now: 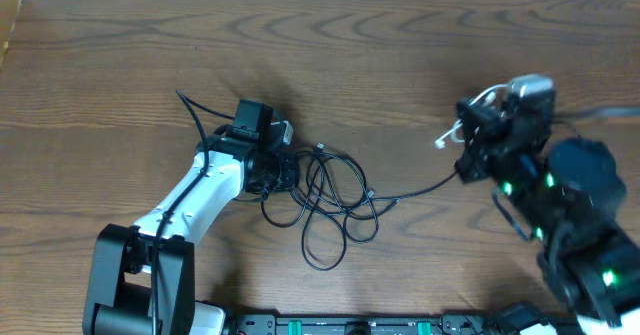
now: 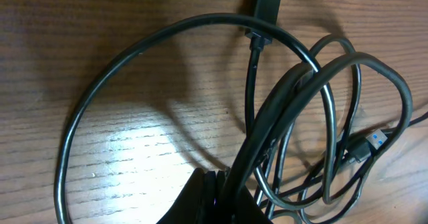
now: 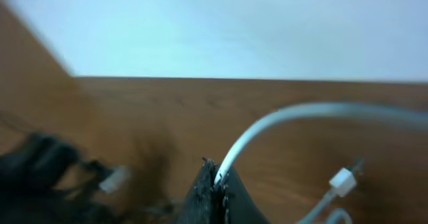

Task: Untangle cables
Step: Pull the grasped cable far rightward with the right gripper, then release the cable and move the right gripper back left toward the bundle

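The desk point(image 1: 400, 55) is showing as a broad brown wooden top with dark grain running across it. Lying straight on it, a little left of the middle, the black cable point(image 1: 335, 200) is sprawling in a loose heap of overlapping loops, with one thin strand trailing away across the wood to the right. Close up, one wide loop is curving around a patch of bare wood where a bright glare is shining. A blue-tipped plug point(image 2: 267, 0) is resting flat on the boards at the far side of the heap, and a second plug point(image 2: 368, 144) is lying among the tighter coils.
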`<state>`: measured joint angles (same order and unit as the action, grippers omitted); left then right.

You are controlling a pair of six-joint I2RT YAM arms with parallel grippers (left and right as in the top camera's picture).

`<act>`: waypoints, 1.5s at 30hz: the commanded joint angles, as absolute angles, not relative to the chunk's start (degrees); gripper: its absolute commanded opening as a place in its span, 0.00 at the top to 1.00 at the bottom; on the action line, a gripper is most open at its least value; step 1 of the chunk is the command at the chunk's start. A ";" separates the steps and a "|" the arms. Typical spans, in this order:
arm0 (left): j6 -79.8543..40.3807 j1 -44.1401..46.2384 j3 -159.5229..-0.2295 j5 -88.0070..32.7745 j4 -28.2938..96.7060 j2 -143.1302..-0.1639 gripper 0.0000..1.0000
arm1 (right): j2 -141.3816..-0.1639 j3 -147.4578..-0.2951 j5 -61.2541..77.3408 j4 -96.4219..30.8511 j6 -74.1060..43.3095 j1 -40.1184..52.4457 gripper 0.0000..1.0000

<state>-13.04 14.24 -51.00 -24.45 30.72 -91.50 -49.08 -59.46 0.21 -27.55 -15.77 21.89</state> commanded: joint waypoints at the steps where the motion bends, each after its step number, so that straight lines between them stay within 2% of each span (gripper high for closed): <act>1: -11.88 14.00 -50.78 -23.27 30.98 -91.11 0.92 | -57.08 -68.38 -2.90 -32.42 -17.34 12.03 0.99; 6: -11.88 14.00 -50.78 -23.27 30.96 -91.11 0.92 | -70.67 -81.14 -2.66 -37.45 -17.10 -2.96 0.99; 11: -11.88 14.00 -50.78 -23.27 30.98 -91.11 0.92 | -79.99 -82.81 -3.46 -35.59 -17.08 -12.19 0.99; 20: -11.88 14.00 -50.78 -23.27 30.98 -91.11 0.92 | -95.83 -82.81 -16.25 -34.00 -12.03 -23.03 0.99; 28: -11.88 14.00 -50.78 -23.07 30.89 -91.11 0.92 | -106.34 -82.81 -15.68 -32.27 -11.73 -30.89 0.98; 29: -11.88 14.00 -50.78 -22.85 30.92 -91.11 0.92 | -107.09 -82.81 -15.53 -32.16 -11.73 -31.42 0.92; 30: -11.88 14.00 -50.78 -22.83 30.92 -91.11 0.92 | -107.74 -82.81 -15.07 -32.05 -11.73 -31.90 0.81; 32: -11.88 14.00 -50.78 -22.83 30.92 -91.11 0.92 | -108.73 -82.81 -12.64 -31.92 -11.73 -32.73 0.46; 34: -11.88 14.00 -50.78 -22.85 30.94 -91.11 0.92 | -108.99 -82.81 -9.65 -32.12 -11.77 -33.36 0.18; 35: -11.88 14.00 -50.78 -22.85 30.96 -91.11 0.92 | -108.99 -82.81 -9.10 -32.18 -11.99 -33.45 0.08; 36: -11.90 14.00 -50.78 -22.85 30.96 -91.11 0.92 | -108.99 -82.83 -8.93 -32.40 -12.47 -33.63 0.02; 45: -11.90 14.06 -50.78 -22.87 31.00 -91.11 0.92 | -108.99 -85.56 -8.71 -38.41 -13.30 -33.82 0.01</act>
<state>-13.04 14.24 -51.00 -23.62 30.87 -91.50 -109.30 -82.74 -9.37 -37.06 -12.58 -33.30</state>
